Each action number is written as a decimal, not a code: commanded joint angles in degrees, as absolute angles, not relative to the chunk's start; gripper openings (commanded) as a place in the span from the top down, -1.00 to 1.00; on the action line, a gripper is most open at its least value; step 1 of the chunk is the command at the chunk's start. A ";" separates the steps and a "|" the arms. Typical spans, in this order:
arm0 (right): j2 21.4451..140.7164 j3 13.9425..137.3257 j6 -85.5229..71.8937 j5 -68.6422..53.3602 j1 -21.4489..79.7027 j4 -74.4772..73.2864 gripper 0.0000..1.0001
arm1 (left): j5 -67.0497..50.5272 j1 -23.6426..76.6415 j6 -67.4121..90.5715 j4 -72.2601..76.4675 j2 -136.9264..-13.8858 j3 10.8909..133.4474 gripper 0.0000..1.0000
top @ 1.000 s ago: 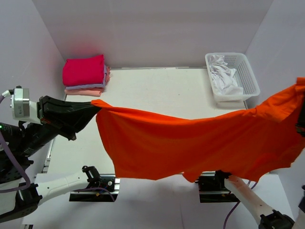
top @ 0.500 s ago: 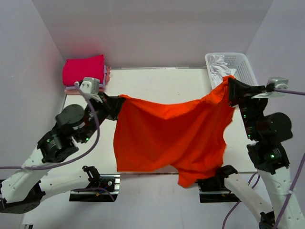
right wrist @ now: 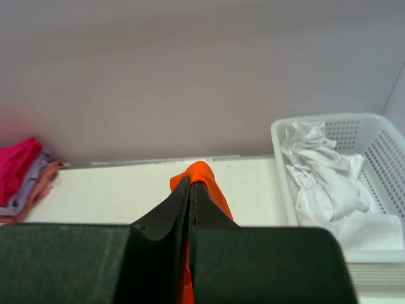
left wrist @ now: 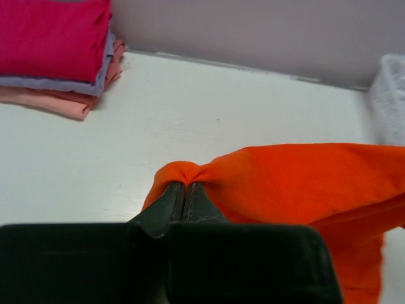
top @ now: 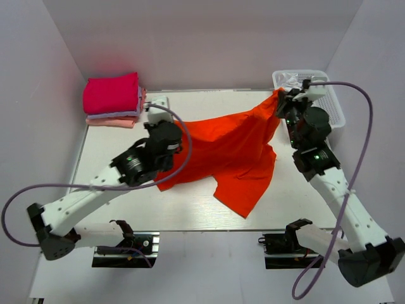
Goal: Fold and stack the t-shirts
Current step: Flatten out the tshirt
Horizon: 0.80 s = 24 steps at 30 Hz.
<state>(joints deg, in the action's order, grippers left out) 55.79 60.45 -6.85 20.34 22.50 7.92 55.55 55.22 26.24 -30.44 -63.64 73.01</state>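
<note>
From above, three shirts are already folded into neat rectangles and piled as a stack [top: 114,98] in the far left corner: magenta on top, lavender under it, pale pink at the bottom. The orange shirt [top: 234,158] is the job left. It is loose and unfolded, strung between the arms along its far edge, its lower part drooping in soft creases onto the white table [top: 114,190]. The left gripper [top: 172,126] pinches one corner and the right gripper [top: 281,96] the other, up beside the basket [top: 335,107].

From the left wrist, the jaws are clenched on a bunched nub of the orange shirt [left wrist: 304,177]. It is matte knit cloth, puckered at the pinch.

From the right wrist, the jaws are likewise clamped on a small peak of orange cloth. The slatted plastic basket holds crumpled white cloth [right wrist: 323,171], so more folding may follow.
</note>
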 commanded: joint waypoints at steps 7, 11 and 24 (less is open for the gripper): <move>67.92 64.59 -4.22 24.17 22.33 17.84 1.00 | 56.87 46.17 15.82 -12.40 -73.36 72.16 1.00; 72.59 67.23 -3.61 24.69 22.32 18.98 1.00 | 51.78 39.75 15.21 -12.39 -81.70 76.71 1.00; 93.57 79.00 -1.23 28.30 21.54 22.76 1.00 | 39.21 22.86 15.73 -8.61 -101.76 89.10 1.00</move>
